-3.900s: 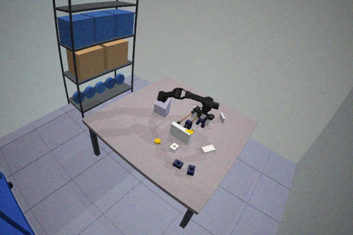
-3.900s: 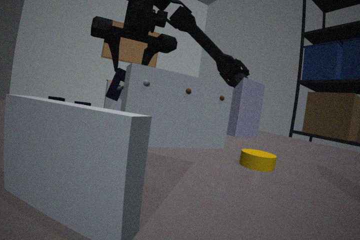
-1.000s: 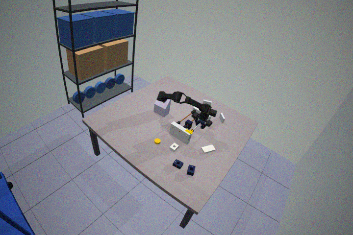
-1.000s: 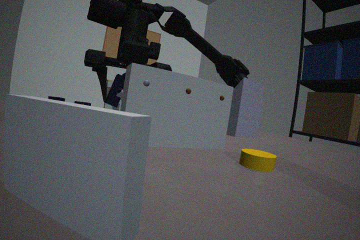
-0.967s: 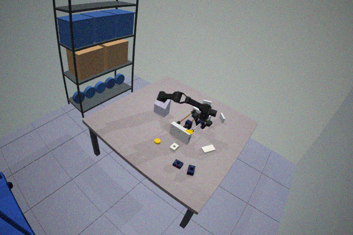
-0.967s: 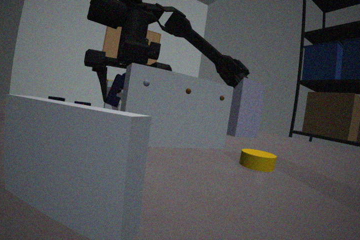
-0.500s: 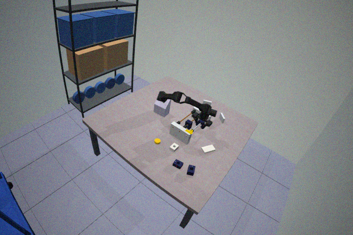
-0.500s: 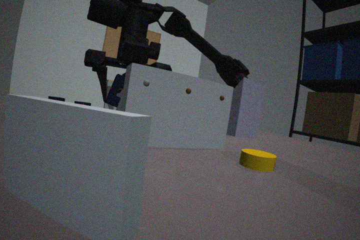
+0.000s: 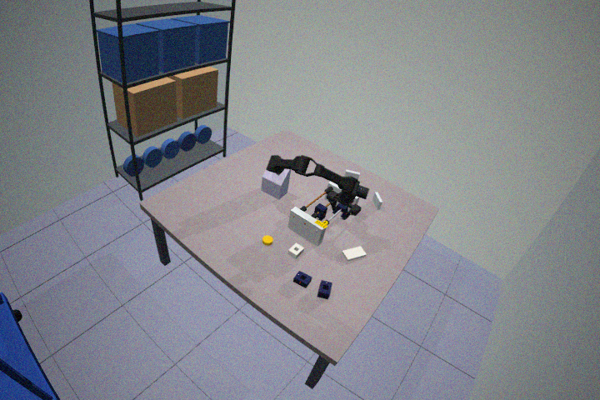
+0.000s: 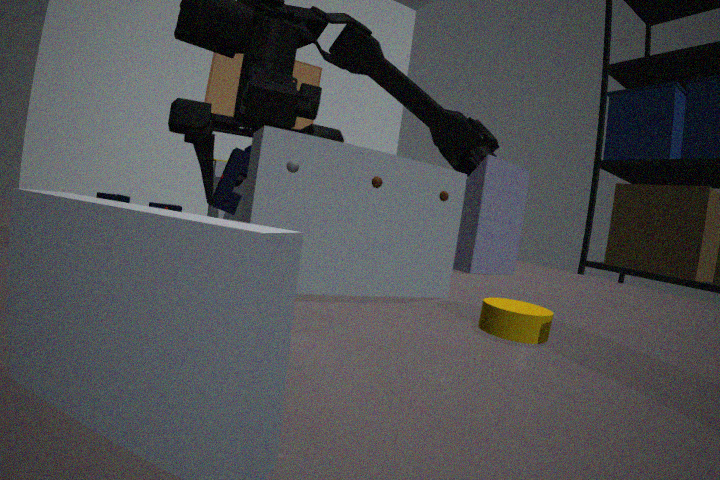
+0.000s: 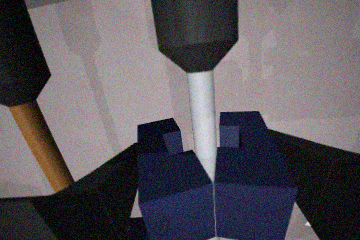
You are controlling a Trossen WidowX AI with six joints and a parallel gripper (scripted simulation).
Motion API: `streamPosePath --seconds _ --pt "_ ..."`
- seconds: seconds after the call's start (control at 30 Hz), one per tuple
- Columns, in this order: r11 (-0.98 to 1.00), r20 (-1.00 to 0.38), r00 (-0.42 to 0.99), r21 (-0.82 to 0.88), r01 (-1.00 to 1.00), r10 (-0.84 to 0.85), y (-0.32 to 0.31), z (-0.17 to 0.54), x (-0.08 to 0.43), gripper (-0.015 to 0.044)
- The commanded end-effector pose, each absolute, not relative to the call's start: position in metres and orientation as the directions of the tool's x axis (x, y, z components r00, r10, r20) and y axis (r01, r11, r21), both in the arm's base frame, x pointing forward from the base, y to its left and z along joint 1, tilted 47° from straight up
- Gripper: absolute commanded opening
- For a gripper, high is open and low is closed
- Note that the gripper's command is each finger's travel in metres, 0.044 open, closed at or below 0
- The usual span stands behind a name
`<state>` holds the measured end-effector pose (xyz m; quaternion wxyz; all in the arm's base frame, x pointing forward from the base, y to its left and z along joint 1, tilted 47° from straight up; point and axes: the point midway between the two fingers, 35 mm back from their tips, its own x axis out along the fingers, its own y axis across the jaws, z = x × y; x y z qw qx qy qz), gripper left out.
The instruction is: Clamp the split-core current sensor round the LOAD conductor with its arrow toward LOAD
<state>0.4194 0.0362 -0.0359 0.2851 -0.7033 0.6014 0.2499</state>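
The dark blue split-core sensor is between the fingers of my gripper, which is shut on it. In the wrist view its two halves stand either side of the white conductor, touching along their near edge, with a gap between them farther off. The conductor runs into that gap. The arrow is not visible, and I cannot tell whether the sensor is latched. A yellow marker sits at the panel end of the white conductor; its lettering is not legible. In the exterior view the panel hides part of the sensor.
Orange conductors run beside the white one, with another blue block near them. A white panel holds the conductor ends. A lavender block, yellow disc and white slab stand around.
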Motion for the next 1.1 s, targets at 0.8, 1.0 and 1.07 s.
streamPosePath --seconds 0.8,1.0,1.07 --pt "-0.128 -0.691 0.163 -0.103 -0.986 -0.704 0.048 -0.025 0.417 0.0" --pt "-0.13 -0.69 0.165 -0.103 -0.986 -0.704 0.049 -0.023 0.416 0.0" --pt "-0.13 -0.69 0.165 -0.103 -0.986 -0.704 0.049 -0.023 0.416 0.0"
